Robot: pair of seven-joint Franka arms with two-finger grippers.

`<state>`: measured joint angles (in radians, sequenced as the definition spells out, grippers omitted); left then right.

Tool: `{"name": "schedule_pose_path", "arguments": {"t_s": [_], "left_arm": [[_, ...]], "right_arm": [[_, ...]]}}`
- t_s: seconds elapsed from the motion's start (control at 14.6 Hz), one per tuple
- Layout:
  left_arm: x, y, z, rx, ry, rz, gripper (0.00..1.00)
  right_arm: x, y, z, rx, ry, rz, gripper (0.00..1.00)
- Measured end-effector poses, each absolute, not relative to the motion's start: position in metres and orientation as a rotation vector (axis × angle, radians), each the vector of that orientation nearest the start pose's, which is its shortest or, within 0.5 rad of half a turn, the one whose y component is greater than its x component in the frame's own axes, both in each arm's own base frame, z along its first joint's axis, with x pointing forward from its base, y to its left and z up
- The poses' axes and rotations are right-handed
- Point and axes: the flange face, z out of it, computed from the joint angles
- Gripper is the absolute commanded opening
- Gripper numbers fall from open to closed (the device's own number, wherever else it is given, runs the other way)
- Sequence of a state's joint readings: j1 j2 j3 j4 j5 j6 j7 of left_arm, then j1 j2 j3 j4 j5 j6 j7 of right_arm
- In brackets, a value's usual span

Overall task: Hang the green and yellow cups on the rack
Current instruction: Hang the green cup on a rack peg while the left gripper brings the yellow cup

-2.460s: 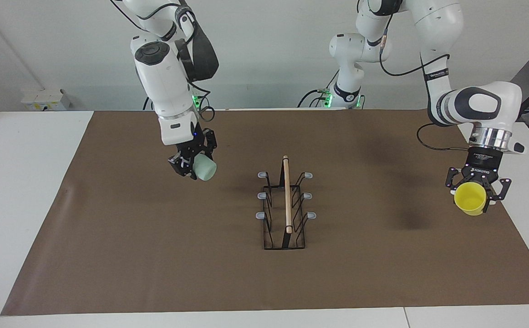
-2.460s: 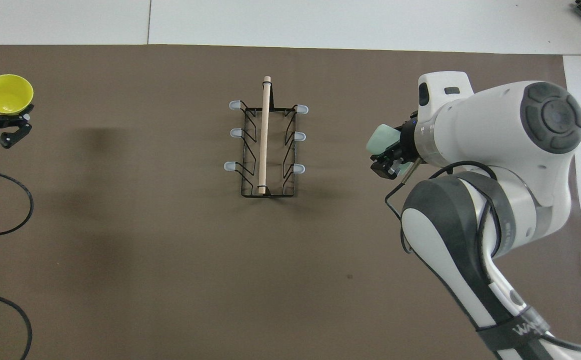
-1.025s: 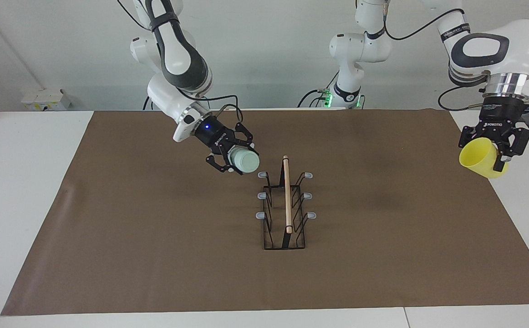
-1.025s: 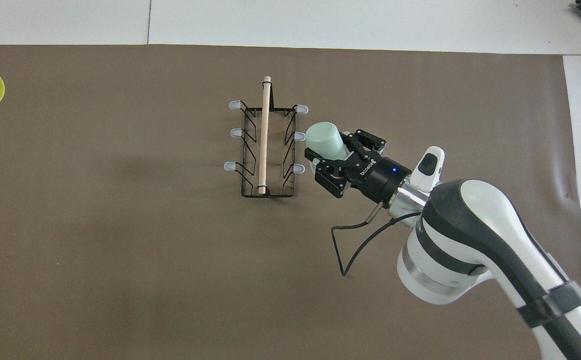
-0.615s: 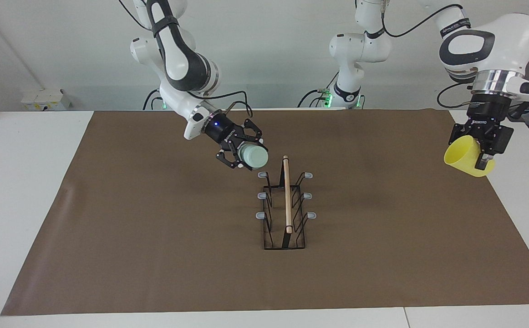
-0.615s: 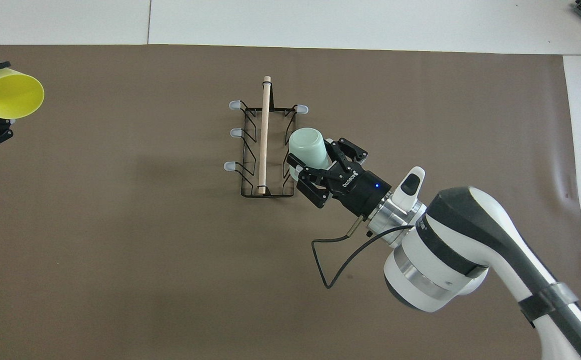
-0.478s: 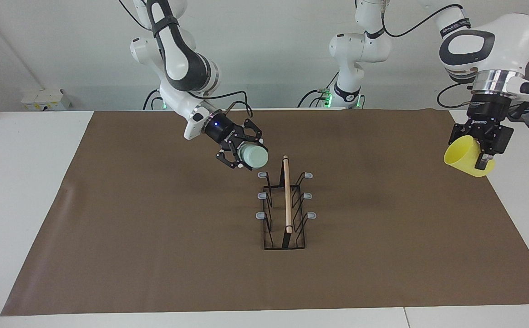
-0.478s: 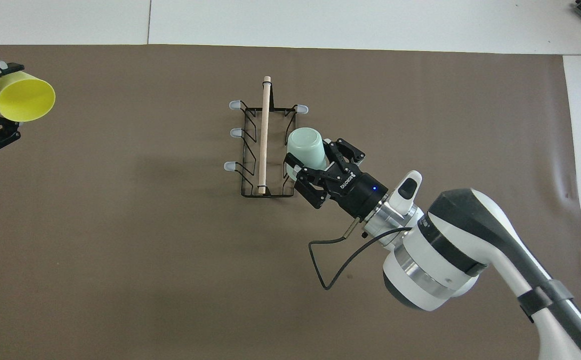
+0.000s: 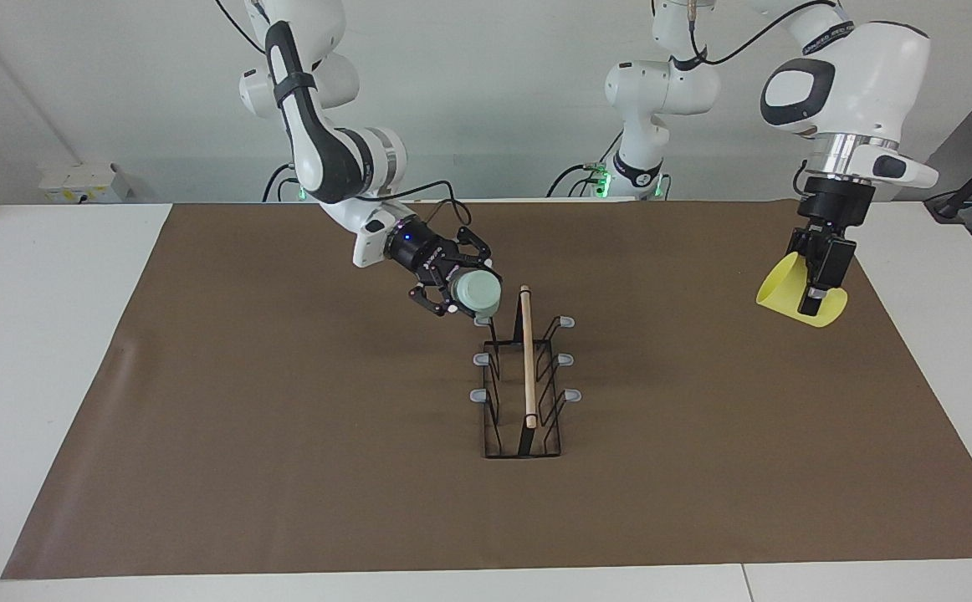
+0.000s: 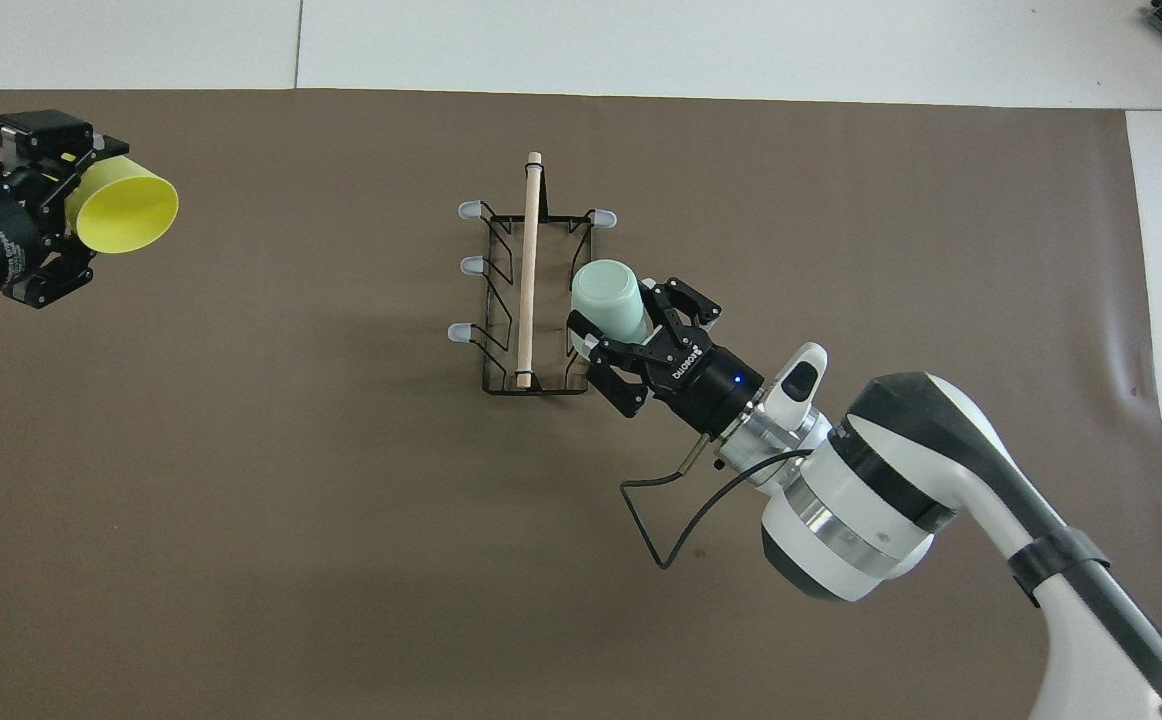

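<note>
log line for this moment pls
right gripper: holds green cup over rack | left gripper: holds yellow cup, tilted

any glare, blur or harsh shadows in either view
Facing view: even light, no glare, soft shadows beside the rack. Overhead view: sharp; the green cup hides part of the rack, and the brown mat shows only faint shadows.

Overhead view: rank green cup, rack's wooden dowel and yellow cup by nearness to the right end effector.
1. green cup: held in the right end effector, over the rack's edge.
2. wooden dowel: along the rack's top.
3. yellow cup: in the left end effector.
</note>
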<state>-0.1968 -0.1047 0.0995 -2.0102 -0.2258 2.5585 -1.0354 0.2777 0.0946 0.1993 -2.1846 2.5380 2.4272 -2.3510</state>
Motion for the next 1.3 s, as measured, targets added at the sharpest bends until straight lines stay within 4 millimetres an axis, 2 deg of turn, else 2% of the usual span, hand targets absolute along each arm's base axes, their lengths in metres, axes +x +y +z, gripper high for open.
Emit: {"name": "schedule_pose_path", "arguments": {"t_s": [0.27, 0.48, 0.75, 0.96, 1.3], "left_arm": [[0.566, -0.092, 0.573, 2.304, 1.265, 0.655, 0.0], [0.557, -0.128, 0.565, 2.384, 1.235, 0.724, 0.0], [0.543, -0.164, 0.553, 2.475, 1.191, 0.864, 0.0], [0.529, -0.192, 0.537, 2.524, 1.207, 0.987, 0.0], [0.495, -0.243, 0.501, 2.577, 1.238, 1.19, 0.0]], "right_arm": [[0.5, 0.26, 0.362, -1.806, -0.514, -1.45, 0.0], [0.498, 0.261, 0.355, -1.805, -0.557, -1.482, 0.0], [0.495, 0.266, 0.345, -1.771, -0.585, -1.5, 0.0], [0.497, 0.268, 0.329, -1.748, -0.593, -1.511, 0.0], [0.497, 0.271, 0.317, -1.734, -0.622, -1.524, 0.0]]}}
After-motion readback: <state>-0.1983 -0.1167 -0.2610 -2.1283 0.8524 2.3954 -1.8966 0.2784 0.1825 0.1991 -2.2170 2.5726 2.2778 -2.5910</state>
